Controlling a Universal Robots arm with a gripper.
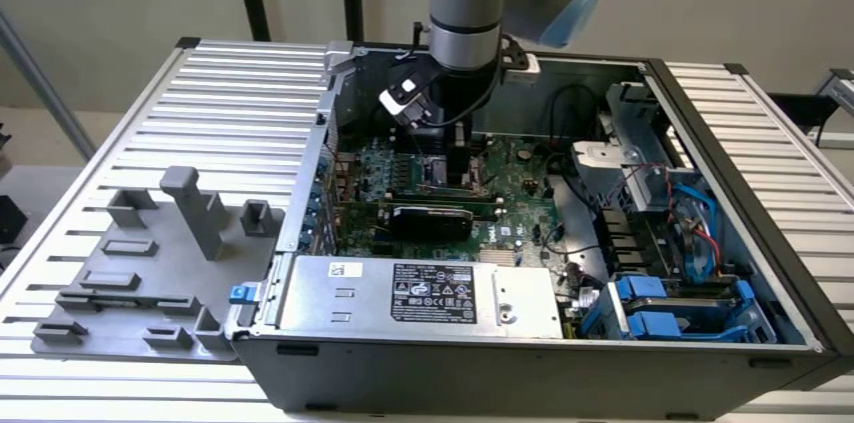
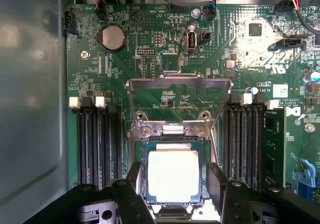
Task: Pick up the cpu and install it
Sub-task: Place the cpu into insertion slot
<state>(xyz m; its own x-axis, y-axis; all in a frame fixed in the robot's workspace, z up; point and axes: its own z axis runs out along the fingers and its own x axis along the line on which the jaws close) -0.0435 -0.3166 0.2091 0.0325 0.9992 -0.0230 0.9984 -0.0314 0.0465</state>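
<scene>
From my remote station, the exterior view shows the arm reaching straight down into the open computer case, which lies on its side on the ribbed table. The jaws are low over the motherboard, near the case's far wall. A grey power supply with a black label fills the near end of the case. A grey moulded parts holder sits on the table well to the exterior view's left, and I see no chip in it. In the wrist view, the cpu lies flat and square inside the socket, its dull silver top catching the light. The jaws stand spread, one on each side of the chip, and a thin strip of socket shows between each jaw and the cpu's edge, so they pinch nothing. The metal load frame stands tilted up and open beyond the socket, with the memory slots running alongside and a coin battery farther up the board. I judge the job to be well along: the chip is picked, carried and set in its seat, and appears released. The load frame is not yet closed over the chip, and I cannot tell whether the chip is fully seated.
</scene>
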